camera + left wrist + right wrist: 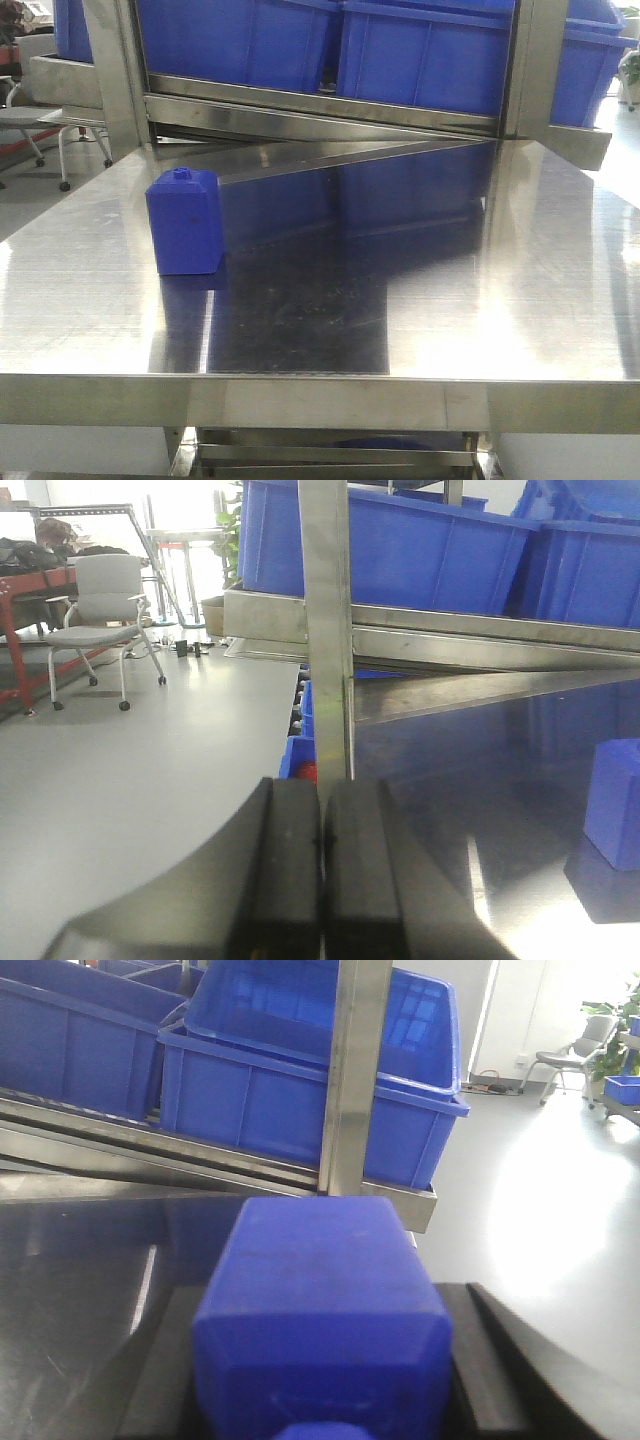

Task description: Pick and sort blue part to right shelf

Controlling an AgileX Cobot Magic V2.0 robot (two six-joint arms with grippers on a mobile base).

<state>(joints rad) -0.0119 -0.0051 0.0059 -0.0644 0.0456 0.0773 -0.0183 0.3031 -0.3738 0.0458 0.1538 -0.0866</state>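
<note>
Room: workshop with a pale grey floor; a chair (105, 600) stands far left.
Shelf (320, 105): steel rails and posts running along the far side.
Table (400, 300): polished steel, mirror-bright, showing blue reflections; its far edge meets the shelf.
Bins (420, 50): large, open and blue, in a row on the shelf.
Left gripper (320, 815): pads pressed together with nothing between them; it hangs by the table's left edge, probably parked out of the way.
Right gripper (325, 1385): black fingers clamped on the part (320, 1290), facing a shelf post, apparently mid-carry.
Part: off the table, neck towards the wrist; its flat sides likely suit the pads.
Block (186, 222): upright, left on the table, flat top with a small button; apart from both grippers, evidently not the piece wanted.
</note>
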